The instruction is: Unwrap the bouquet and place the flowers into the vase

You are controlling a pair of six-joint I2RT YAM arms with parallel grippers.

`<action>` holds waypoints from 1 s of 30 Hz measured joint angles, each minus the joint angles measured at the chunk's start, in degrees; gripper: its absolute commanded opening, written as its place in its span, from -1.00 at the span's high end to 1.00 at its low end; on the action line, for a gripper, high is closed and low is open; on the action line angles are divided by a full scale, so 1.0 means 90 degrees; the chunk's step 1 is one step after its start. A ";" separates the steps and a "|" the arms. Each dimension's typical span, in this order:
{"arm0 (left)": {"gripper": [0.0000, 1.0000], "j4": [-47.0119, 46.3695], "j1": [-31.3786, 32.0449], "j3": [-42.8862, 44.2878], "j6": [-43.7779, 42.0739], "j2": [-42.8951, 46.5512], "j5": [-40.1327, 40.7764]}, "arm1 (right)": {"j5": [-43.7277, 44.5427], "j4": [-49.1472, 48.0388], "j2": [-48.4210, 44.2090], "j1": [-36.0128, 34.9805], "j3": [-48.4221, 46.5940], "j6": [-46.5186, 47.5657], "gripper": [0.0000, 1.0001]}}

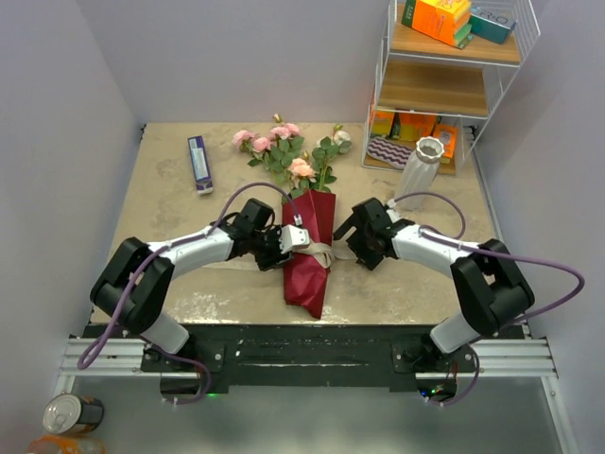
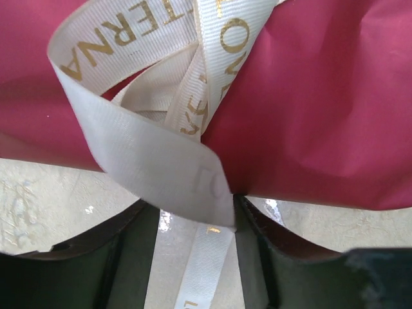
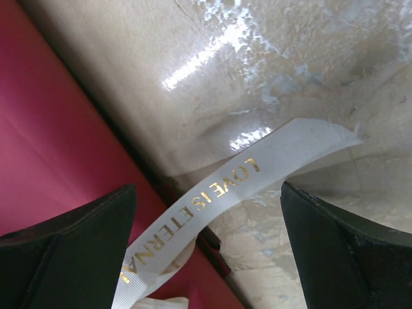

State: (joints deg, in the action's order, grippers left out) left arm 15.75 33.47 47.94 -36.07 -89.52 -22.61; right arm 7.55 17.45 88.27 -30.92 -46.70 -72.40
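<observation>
Untying: ribbon loop (image 2: 141,148) sits inside left claw (image 2: 193,215) (jaws half-parted, grip unclear); right claw (image 3: 207,190) gapes astride ribbon tail (image 3: 270,158); next, pinch and pull.

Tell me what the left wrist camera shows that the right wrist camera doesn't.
Only the left wrist view: the ribbon's looped bow on the maroon paper, one loop reaching down between the left gripper's fingers. Only the right wrist view: the ribbon's cut tail end over the table, between the right gripper's wide-open fingers. Both: gold-lettered cream ribbon, maroon paper, beige table.
</observation>
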 measured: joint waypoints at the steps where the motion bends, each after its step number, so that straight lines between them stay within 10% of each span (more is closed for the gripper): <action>1: 0.04 -0.0039 0.0000 -0.0039 -0.0005 0.0000 0.0036 | -0.0027 -0.0041 0.0027 0.0010 -0.0010 -0.0046 -0.93; 7: 0.22 -0.0136 0.0012 -0.0129 -0.0019 0.0002 0.0146 | -0.0214 -0.0177 0.0328 0.0024 -0.0250 -0.0284 -0.74; 23: 0.83 0.0124 0.0090 -0.0085 -0.0012 0.0704 0.0211 | -0.0058 -0.0432 -0.0138 -0.0070 0.0610 -0.0845 1.00; 30: 1.00 0.0559 0.0087 0.0160 0.0000 0.0903 0.0209 | 0.0461 -0.0369 -0.0656 -0.0029 0.0653 -0.0673 1.00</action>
State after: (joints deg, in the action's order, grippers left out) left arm 20.78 34.26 49.39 -36.07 -81.38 -20.73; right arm 11.70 14.13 82.37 -31.18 -40.82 -78.46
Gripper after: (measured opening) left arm 0.015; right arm 0.007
